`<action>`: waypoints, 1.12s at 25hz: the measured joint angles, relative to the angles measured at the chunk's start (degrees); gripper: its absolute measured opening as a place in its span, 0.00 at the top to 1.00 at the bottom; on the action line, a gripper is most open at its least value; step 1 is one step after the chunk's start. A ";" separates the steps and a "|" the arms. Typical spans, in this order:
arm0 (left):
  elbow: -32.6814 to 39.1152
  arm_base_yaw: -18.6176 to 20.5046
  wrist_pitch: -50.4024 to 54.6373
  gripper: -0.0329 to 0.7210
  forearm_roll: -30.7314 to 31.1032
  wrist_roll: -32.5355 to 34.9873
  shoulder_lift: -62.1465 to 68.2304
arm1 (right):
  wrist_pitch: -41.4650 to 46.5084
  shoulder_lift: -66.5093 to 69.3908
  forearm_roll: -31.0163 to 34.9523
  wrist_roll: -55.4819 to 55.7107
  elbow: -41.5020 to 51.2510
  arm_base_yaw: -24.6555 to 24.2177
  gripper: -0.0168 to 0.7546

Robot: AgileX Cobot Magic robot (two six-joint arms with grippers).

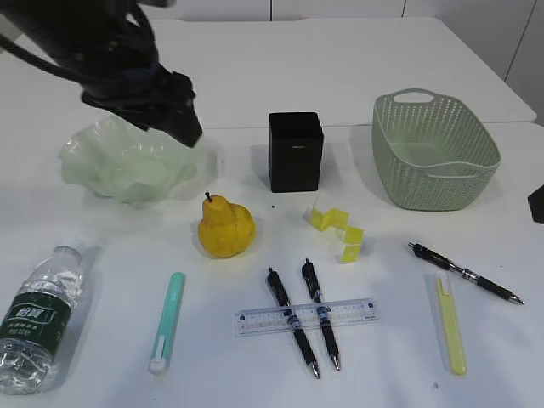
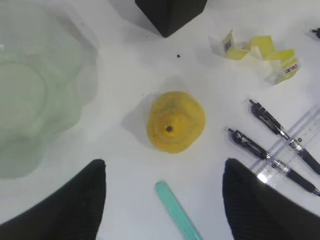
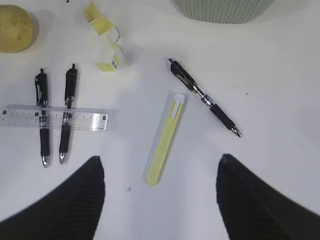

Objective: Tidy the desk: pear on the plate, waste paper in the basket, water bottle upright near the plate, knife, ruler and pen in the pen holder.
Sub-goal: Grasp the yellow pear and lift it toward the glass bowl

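The yellow pear (image 1: 226,228) stands on the table in front of the pale green wavy plate (image 1: 127,161). My left gripper (image 2: 165,161) is open and empty, hovering above the pear (image 2: 176,121) and a teal knife (image 2: 177,212). My right gripper (image 3: 160,157) is open and empty above a yellow-green knife (image 3: 165,145) and a black pen (image 3: 202,97). The clear ruler (image 1: 306,316) lies across two black pens (image 1: 293,323). Folded yellow waste paper (image 1: 338,228) lies mid-table. The water bottle (image 1: 38,319) lies on its side at the front left.
The black pen holder (image 1: 296,151) stands at the back centre. The green woven basket (image 1: 433,151) stands at the back right. The left arm (image 1: 127,59) hangs over the plate. A dark part of the right arm (image 1: 536,204) shows at the right edge.
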 joint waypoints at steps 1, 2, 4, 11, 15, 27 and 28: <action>-1.34 -0.41 0.26 0.27 0.00 -0.73 2.43 | 0.00 0.13 0.00 0.00 0.00 0.00 0.31; -2.75 -0.65 0.83 0.27 0.00 -1.46 4.73 | 0.00 0.36 0.00 0.00 0.00 0.00 0.31; -5.36 -0.86 2.17 0.27 0.00 -2.27 8.48 | 0.00 0.76 0.00 0.00 0.00 0.00 0.31; -14.06 -0.99 7.68 0.27 0.00 -5.09 17.92 | 0.00 2.36 0.10 0.00 0.00 0.00 0.31; -14.65 -1.04 8.13 0.27 0.00 -5.37 20.76 | 0.00 2.87 0.10 0.00 0.00 0.00 0.31; -14.65 -1.04 7.37 0.27 -2.35 -5.49 25.40 | -0.10 2.87 0.10 -0.04 -0.08 0.00 0.31; -14.65 -1.04 7.32 0.27 -2.44 -5.49 25.64 | -0.10 2.87 0.10 -0.04 -0.08 0.00 0.31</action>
